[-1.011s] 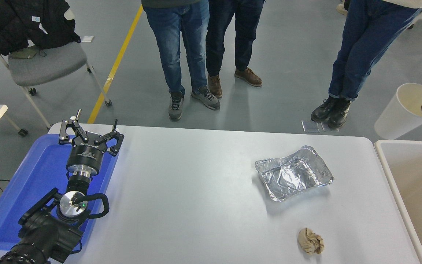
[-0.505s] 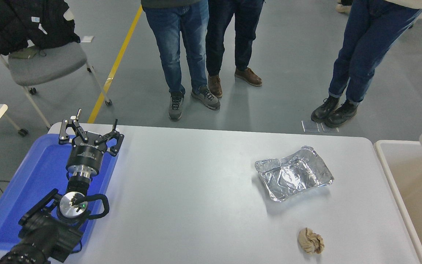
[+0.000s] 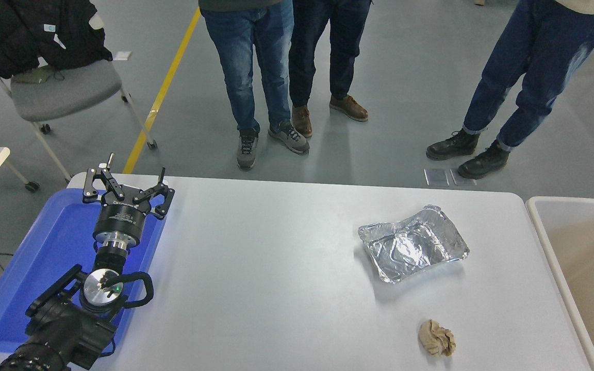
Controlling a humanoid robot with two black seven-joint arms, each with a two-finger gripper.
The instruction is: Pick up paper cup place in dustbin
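Note:
The paper cup is out of view now. The dustbin (image 3: 539, 234) stands at the table's right end, with an off-white rounded rim and beige inside; only its left part shows. My right gripper and arm are out of view. My left gripper (image 3: 127, 184) is parked at the lower left over the blue tray (image 3: 44, 257), open and empty.
A crumpled silver foil tray (image 3: 413, 249) lies on the white table (image 3: 276, 283) right of the middle. A crumpled tan paper wad (image 3: 436, 338) lies near the front right. Several people's legs stand beyond the far edge. A chair (image 3: 60, 87) with a black jacket stands far left.
One second ago my right gripper held the paper cup above the dustbin at the right edge. The cup then blurred at the edge, and both have left the view. The person at the right stepped.

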